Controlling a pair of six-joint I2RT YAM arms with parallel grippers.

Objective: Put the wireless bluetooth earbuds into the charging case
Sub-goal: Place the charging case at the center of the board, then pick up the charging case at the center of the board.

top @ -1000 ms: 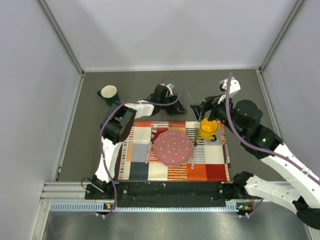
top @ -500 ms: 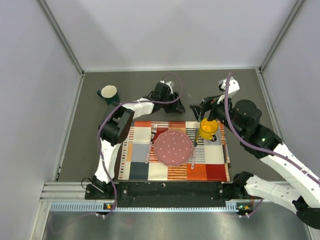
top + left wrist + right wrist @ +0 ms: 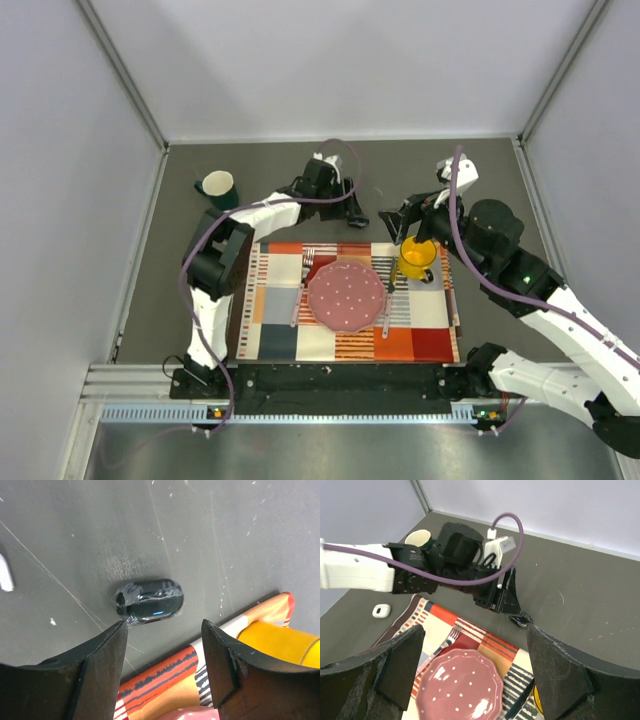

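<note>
Charging case lies apart; left gripper has opened above black oval object, right gripper stays open.

**No readable text**

Nothing legible from where I stand. The striped placemat, dotted plate, yellow mug and green mug show patterns or plain colour only. The black oval object shows just glare.

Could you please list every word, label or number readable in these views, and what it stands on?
None can be read.
The black oval object, the striped placemat, the dotted plate and the yellow mug show no lettering.
The charging case is too small to tell.
</note>
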